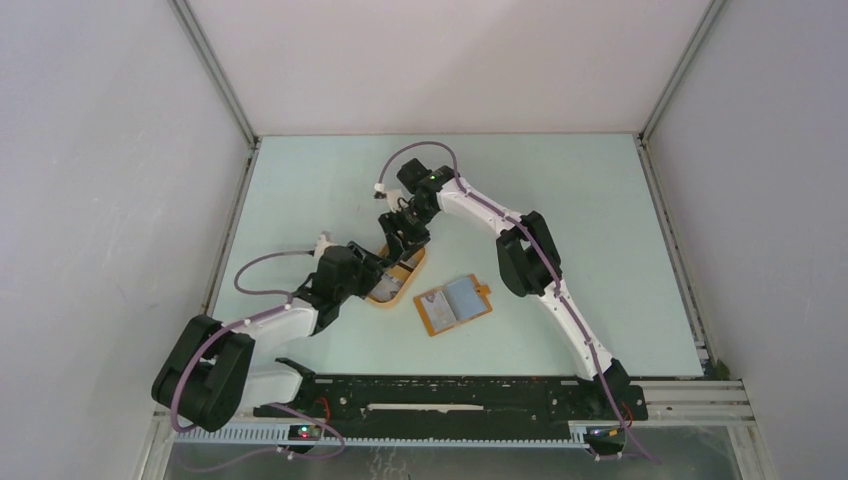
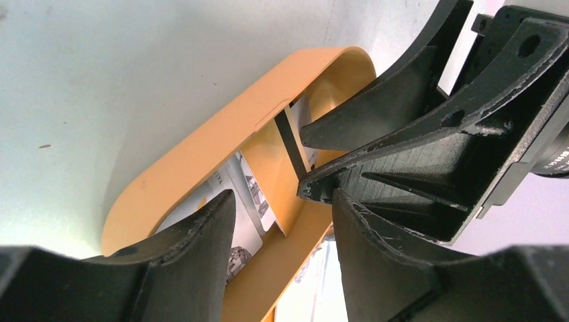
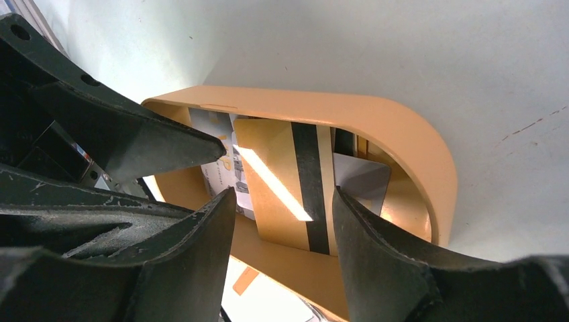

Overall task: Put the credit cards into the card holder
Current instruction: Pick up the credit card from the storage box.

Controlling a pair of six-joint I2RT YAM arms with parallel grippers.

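The right gripper (image 3: 283,194) straddles a glossy gold card (image 3: 275,181) with a black stripe inside the smooth oval orange tray (image 3: 402,127); whether it pinches, I cannot tell. The left gripper (image 2: 282,196) gapes over flat pale cards (image 2: 251,194) there. The squarish card holder (image 1: 453,306) lies open near the tray.

the worktop (image 1: 560,200) is a pale mint-green sheet, smooth apart from a few small dark specks and a faint reddish streak. two things lie on it near the middle: an oval orange tray (image 1: 392,297) and, just to its right but apart from it, the card holder (image 1: 453,306), open, flat, a little askew, seemingly lining-side up.
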